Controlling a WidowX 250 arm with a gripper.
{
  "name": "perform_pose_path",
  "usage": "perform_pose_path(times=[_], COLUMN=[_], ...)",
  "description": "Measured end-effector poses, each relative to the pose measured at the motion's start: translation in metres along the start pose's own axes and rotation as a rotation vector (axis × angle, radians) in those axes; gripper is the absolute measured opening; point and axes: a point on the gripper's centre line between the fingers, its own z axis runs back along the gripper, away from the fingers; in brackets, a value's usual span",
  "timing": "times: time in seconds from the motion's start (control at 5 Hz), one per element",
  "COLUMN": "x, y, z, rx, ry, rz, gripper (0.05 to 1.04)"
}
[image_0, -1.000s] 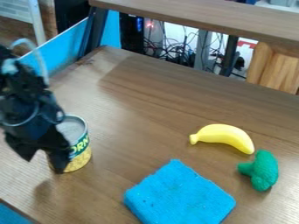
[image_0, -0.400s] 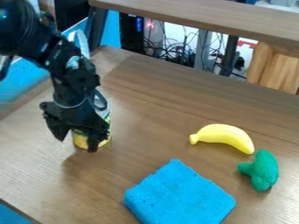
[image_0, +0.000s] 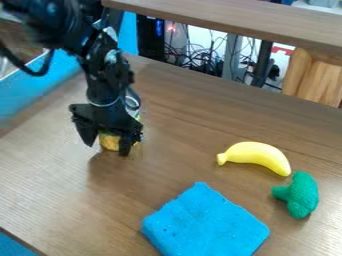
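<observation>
We see a printed label on the can (image_0: 110, 142), but the black gripper (image_0: 107, 149) covers so much of it that we cannot read any words. Yellow shows low on the can's rounded side, with a bit of green and pale metal higher up at its right edge. The can stands upright on the left part of the counter (image_0: 190, 140), behind the gripper that hangs down over it. We see the jaws spread apart and released, the can's yellow side visible through the gap; whether either of them touches the can, we cannot tell.

The counter has a smooth wood-grain surface in brown, and a dark shadow falls on it in front of the can. Well to the right of the gripper we find a glossy, curved yellow banana (image_0: 257, 154), its stem end pointing left. Just beside it, nearer to us, lies a green broccoli piece (image_0: 302, 196) with a bumpy head and a short stalk. At the near edge of our view is a thick blue cloth (image_0: 204, 225), roughly square, with a nubby texture, uneven edges and a few dark specks. Beyond the counter we see a wooden board (image_0: 227, 17) and tangled thin cables (image_0: 204, 57).
</observation>
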Motion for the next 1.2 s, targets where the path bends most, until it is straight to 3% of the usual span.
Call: perform_pose_path(times=[0.6, 0.8, 1.0, 1.2], x=[0.052, 0.047, 0.031, 0.007], y=[-0.007, -0.009, 0.001, 0.019], z=[-0.01, -0.01, 0.02, 0.072], rx=[-0.002, -0.02, -0.073, -0.141], ry=[0.008, 0.024, 0.004, -0.034], rz=[0.025, 0.008, -0.003, -0.032], gripper=[1.001, 1.001, 1.001, 1.001])
